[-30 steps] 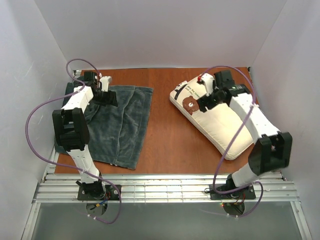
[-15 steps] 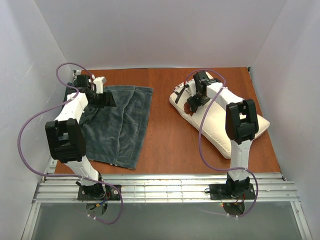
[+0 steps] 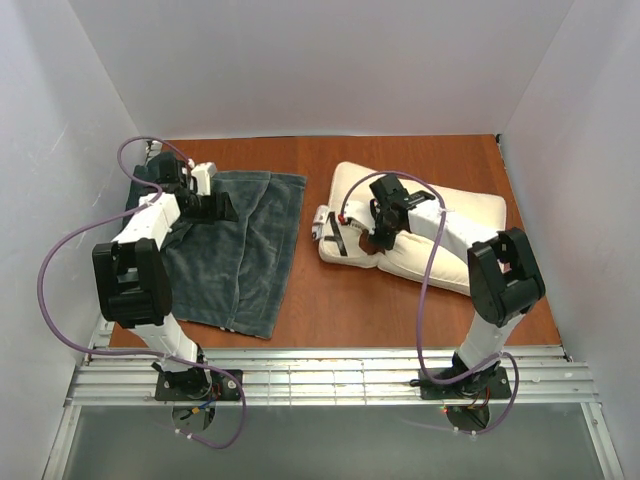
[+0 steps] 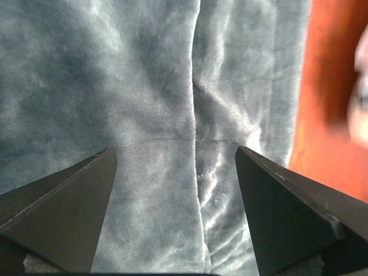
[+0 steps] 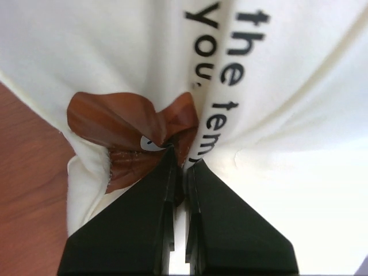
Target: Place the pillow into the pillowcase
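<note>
- Lying at 3 o'clock on the table (image 3: 320, 300): the pillow (image 3: 465, 212), cream and plump, rumpled at its 9 o'clock end, only a narrow strip of wood away from the pillowcase (image 3: 245, 255) spread flat at 9 o'clock.
- Pinched at that rumpled end by the right gripper (image 5: 179, 162), fingers pressed together on a thin fold of cover running through the brown bear face (image 5: 123, 123), just beside the dark printed text (image 5: 230, 63).
- Hovering near the pillowcase's 12 o'clock edge with the left gripper (image 4: 172, 152), fingers spread wide, nothing between them, only grey-teal plush below.
- Likely to slip: only a ridge of cover fabric caught, none of the stuffing, so apt to pull free under a quick tug toward 9 o'clock.
- Likely to swing: with the bulk resting on the wood, prone to pivoting around the pinch and arriving crooked at the sack.
- No mouth visible in the pillowcase; impossible to tell which edge opens. Without one layer lifted first, a risk of merely shoving the flat sack toward the 9 o'clock wall and bunching it.
- Equal risk of catching both layers together on the left side, sealing the opening instead of spreading it.
- Worth watching the purple cable (image 3: 421, 300) looped over the pillow at 3 o'clock: apt to snag or drag on the cushion during a long sweep.
</note>
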Robot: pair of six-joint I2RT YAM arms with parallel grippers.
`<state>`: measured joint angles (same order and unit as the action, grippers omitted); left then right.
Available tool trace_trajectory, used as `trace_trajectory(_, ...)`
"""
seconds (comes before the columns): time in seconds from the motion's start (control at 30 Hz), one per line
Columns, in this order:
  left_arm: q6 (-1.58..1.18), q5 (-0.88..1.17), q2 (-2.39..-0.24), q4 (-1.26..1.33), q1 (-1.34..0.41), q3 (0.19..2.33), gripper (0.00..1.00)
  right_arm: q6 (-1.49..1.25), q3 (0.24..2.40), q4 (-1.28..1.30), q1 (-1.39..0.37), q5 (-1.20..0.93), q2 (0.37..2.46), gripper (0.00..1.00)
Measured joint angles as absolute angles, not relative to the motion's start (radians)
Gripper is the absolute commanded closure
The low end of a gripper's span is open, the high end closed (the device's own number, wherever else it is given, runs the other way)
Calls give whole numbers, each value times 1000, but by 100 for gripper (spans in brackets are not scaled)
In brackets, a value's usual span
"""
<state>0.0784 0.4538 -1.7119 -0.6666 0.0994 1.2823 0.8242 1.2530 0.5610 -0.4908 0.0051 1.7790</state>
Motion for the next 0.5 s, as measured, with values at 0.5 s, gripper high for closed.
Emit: trace_trajectory(0.5,71,42,-1848,-529,-131,1281,39,838,1219,786,-540,-196,1606,99)
